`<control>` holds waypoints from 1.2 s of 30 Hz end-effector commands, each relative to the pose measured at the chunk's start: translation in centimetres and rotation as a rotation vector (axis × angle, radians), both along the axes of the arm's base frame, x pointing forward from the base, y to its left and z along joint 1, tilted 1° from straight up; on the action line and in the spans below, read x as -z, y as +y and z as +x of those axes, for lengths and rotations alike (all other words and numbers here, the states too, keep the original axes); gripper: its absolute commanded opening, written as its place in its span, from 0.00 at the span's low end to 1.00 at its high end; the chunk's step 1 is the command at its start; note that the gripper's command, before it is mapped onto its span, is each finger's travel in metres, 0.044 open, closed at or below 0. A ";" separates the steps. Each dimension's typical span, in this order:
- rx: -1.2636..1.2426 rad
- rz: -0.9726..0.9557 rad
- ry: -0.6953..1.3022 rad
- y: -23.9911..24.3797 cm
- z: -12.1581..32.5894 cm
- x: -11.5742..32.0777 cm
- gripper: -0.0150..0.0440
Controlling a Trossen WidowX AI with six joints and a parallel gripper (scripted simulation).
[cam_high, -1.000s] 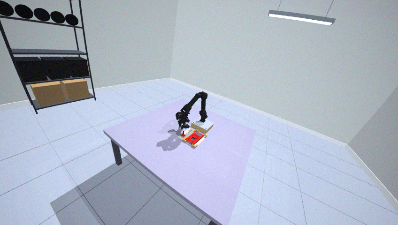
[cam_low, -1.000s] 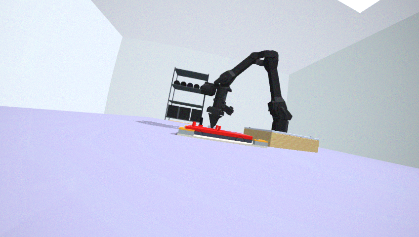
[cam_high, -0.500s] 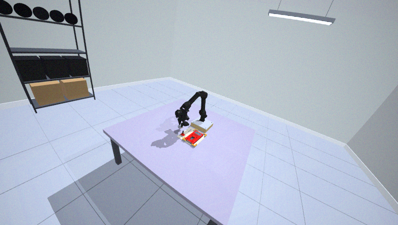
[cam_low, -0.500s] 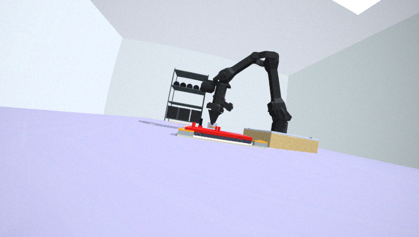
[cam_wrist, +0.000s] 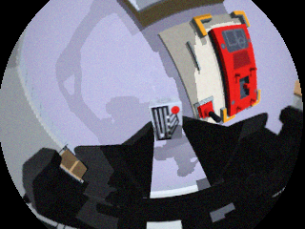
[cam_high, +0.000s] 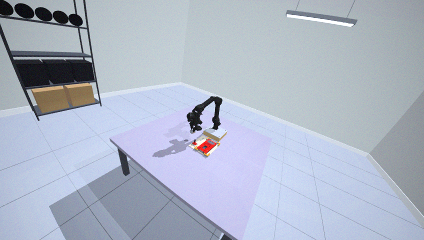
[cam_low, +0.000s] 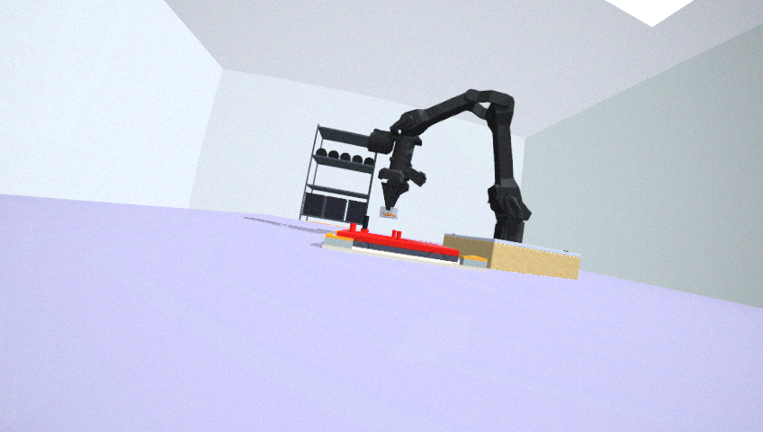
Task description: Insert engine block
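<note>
We find the engine block (cam_high: 192,131) (cam_low: 389,212) (cam_wrist: 166,118) raised above the lilac table (cam_high: 226,175) (cam_low: 374,347) (cam_wrist: 114,72), outside the red car body (cam_high: 210,145) (cam_low: 399,242) (cam_wrist: 233,67). The gripper (cam_high: 193,130) (cam_low: 389,207) (cam_wrist: 167,122) has its fingers partway open, clamped on the block.

Exterior view: we see air under the block, and orange markings low on its side. Wrist view alone gives us its pale boxy top, dark parallel slots, slanted bars and a round red spot. From there we also make out the body's rectangular opening (cam_high: 205,147) (cam_wrist: 245,88).

The body lies flat on a thin cream board, within orange corner brackets; a black peg rises from a red piece beside it. The arm stands on a pale-topped block (cam_high: 220,137) (cam_low: 535,260) with grainy, wood-coloured sides. Top view: two plain tan boxes on the rack (cam_high: 98,93) (cam_low: 342,164).
</note>
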State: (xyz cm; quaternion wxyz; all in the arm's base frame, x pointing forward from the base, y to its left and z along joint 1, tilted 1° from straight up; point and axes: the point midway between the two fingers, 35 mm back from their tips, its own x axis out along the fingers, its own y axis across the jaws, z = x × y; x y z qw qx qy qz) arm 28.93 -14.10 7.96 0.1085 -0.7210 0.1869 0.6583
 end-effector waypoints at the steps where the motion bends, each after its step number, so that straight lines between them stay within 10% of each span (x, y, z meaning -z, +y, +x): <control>1: -0.007 -0.004 -0.009 0.0 0.0 -1.9 0.25; 36: 0.545 0.068 -0.072 3.6 2.0 -3.9 0.25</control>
